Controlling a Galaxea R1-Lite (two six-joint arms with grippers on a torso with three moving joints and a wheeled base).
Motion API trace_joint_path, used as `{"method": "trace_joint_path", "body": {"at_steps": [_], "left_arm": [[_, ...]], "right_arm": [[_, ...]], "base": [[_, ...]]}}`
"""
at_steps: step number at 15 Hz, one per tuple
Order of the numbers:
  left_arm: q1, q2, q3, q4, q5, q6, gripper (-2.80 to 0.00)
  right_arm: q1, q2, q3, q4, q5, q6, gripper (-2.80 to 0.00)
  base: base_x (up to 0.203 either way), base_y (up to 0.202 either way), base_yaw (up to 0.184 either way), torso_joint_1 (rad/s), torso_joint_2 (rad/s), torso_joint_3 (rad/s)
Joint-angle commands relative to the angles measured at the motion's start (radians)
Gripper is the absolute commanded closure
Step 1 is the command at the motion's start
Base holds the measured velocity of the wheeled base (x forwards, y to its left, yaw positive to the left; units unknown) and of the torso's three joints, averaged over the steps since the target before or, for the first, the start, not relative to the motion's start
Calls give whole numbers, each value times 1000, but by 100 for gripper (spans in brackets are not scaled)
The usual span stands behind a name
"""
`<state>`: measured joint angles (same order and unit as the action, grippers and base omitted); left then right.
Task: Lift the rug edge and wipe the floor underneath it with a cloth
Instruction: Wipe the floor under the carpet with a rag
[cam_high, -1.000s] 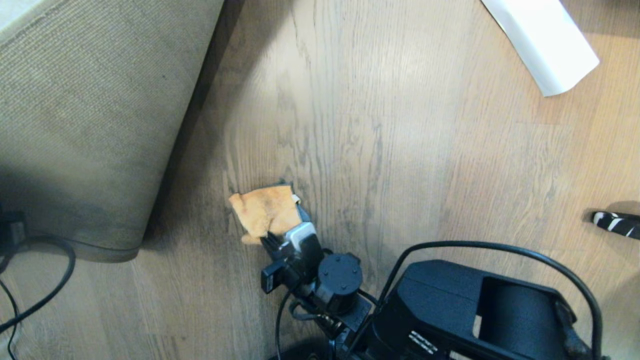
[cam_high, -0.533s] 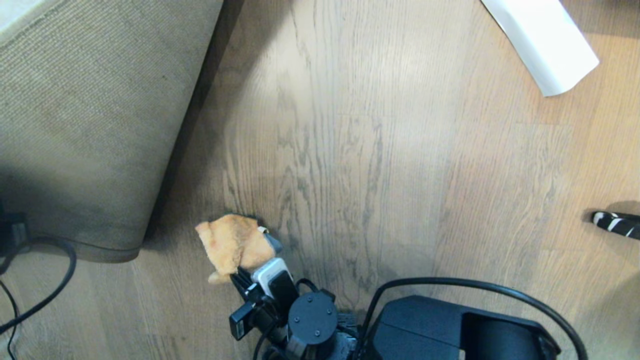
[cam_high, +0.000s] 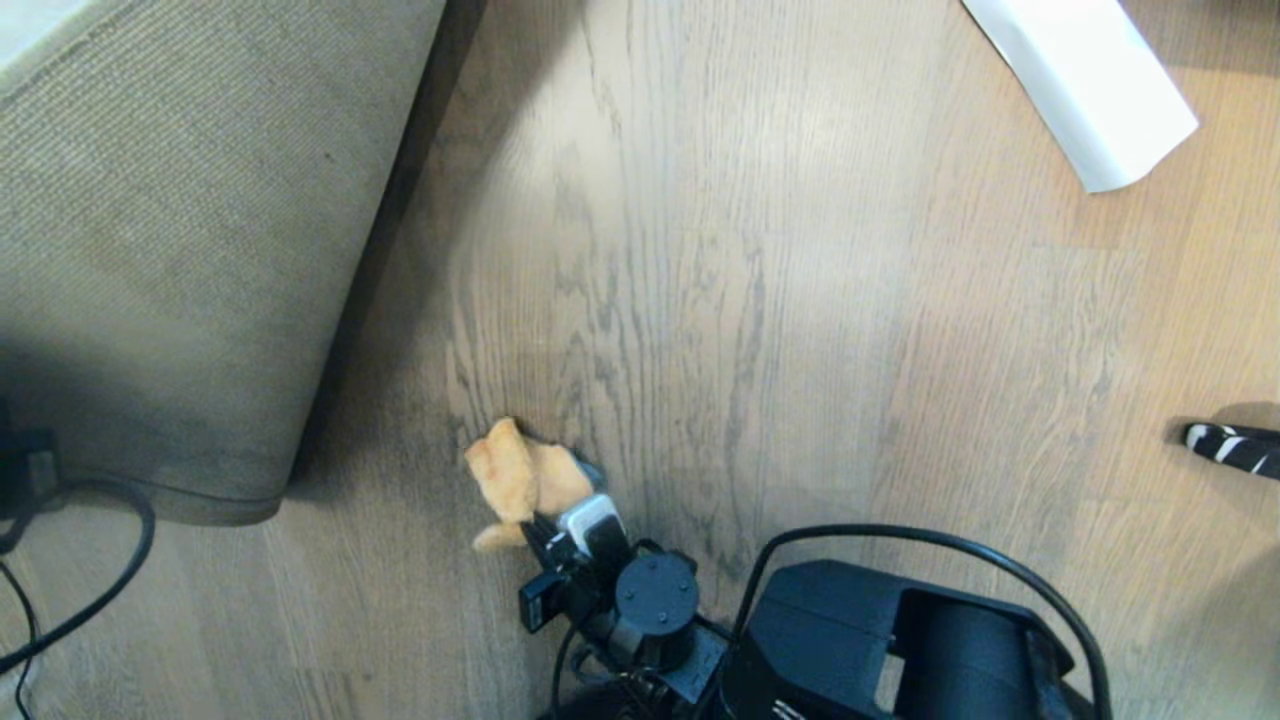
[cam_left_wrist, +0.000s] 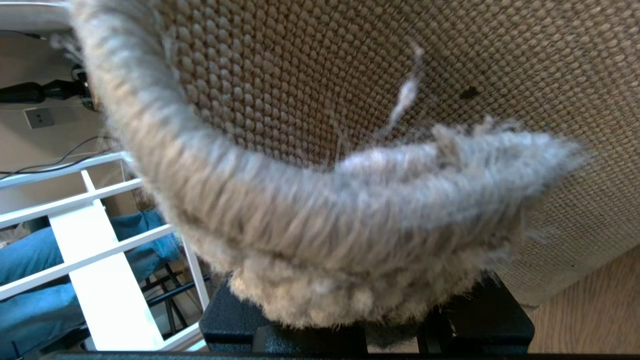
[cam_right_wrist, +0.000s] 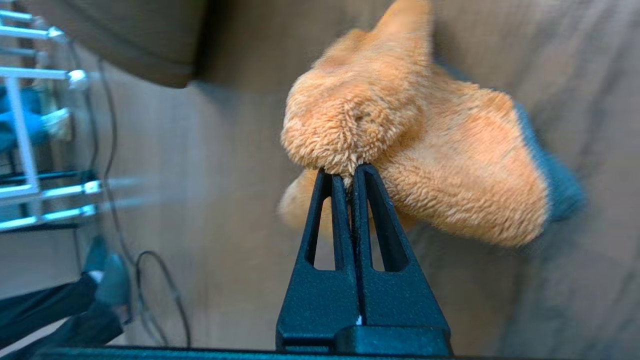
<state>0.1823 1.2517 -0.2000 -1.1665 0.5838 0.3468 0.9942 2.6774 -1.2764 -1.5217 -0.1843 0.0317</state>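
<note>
Rug (cam_high: 180, 250) edge lifted, your left tool (cam_left_wrist: 360, 320) clamped on it. Right tool (cam_right_wrist: 350, 172) pinches cloth (cam_high: 520, 480) on exposed floor (cam_high: 800, 330); you're mid-wipe, more strokes likely left.

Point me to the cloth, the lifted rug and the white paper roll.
cloth (cam_high: 520, 480), head view, orange fluffy middle.
rug (cam_high: 180, 250), head view, woven tan backing of the lifted part.
paper roll (cam_high: 1090, 90), head view, middle of the white sheet.

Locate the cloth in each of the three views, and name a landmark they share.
Head view: cloth low and centre-left on the floor, pinched by the right end effector.
Left wrist view: not in it.
Right wrist view: upper centre, above the shut fingers.
Shared landmark: the lifted rug.
</note>
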Motion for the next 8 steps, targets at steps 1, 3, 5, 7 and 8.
{"method": "trace_joint_path", "body": {"at_steps": [1,3,5,7,8], "left_arm": [[0,3,5,-15,4,1,0],[0,3,13,-16,4,1,0],[0,3,13,-16,4,1,0],[0,3,13,-16,4,1,0],[0,2,13,-16,4,1,0]], "right_arm": [[-35,13,-24,-48,-1,0,0],[-68,10,-37,-48,-1,1,0],[-93,2,-59,-48,-1,1,0],[-127,-13,-70,-48,-1,1,0],[-143,-24,-70,-48,-1,1,0]], "base": [[0,0,0,0,0,0],[0,0,0,0,0,0],[0,0,0,0,0,0],[0,0,0,0,0,0],[0,0,0,0,0,0]]}}
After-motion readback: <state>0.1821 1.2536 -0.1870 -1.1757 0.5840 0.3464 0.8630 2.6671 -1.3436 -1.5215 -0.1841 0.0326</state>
